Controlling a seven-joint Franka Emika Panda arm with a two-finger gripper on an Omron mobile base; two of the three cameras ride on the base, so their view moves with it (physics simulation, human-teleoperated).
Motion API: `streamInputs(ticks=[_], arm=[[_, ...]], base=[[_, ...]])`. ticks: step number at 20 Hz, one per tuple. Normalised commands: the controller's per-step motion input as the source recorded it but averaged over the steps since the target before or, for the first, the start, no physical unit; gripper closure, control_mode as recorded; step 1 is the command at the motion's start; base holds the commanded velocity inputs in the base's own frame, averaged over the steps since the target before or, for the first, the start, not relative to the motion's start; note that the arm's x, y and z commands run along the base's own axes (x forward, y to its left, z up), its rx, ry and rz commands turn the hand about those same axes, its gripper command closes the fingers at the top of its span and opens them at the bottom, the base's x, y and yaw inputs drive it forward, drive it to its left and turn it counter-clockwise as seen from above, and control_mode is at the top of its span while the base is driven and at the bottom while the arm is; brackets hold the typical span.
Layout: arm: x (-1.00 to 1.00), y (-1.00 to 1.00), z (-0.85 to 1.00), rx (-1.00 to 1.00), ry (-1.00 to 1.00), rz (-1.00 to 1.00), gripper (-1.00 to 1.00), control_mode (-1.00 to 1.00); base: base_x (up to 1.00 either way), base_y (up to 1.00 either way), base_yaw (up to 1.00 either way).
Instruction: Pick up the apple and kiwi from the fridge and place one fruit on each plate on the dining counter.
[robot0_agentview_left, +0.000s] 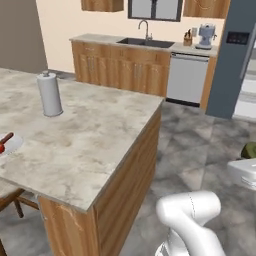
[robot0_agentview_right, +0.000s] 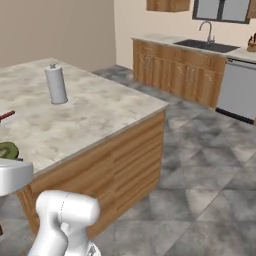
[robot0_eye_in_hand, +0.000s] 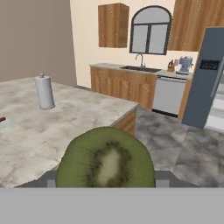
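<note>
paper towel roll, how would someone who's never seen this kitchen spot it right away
Start at the dining counter, the big island with a marbled beige-grey top and orange-brown wood base. On its far part stands the paper towel roll, an upright pale grey cylinder with a small knob on top. It is the one tall standing thing there; the reddish stick near the left edge lies flat.

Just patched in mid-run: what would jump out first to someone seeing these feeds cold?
The kiwi, green cut face toward the camera, looms large low in the hand view, held in the tool. Beyond it spreads the dining counter, where a grey paper towel roll stands upright. Far back on the right stands the slate-blue fridge, its door open.
</note>
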Motion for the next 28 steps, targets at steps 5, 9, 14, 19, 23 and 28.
streamInputs(ticks=[5,9,14,19,23,28], arm=[[0.0,0.0,0.0,0.0,0.0,0.0,1.0,1.0],[0.0,0.0,0.0,0.0,0.0,0.0,1.0,1.0],[0.0,0.0,0.0,0.0,0.0,0.0,1.0,1.0],[0.0,0.0,0.0,0.0,0.0,0.0,1.0,1.0],[0.0,0.0,0.0,0.0,0.0,0.0,1.0,1.0],[0.0,0.0,0.0,0.0,0.0,0.0,1.0,1.0]], base=[[-0.46,1.0,0.05],[-0.23,1.0,0.01],[-0.01,1.0,0.0],[0.0,1.0,-0.01],[0.11,1.0,-0.03],[0.32,1.0,-0.07]])
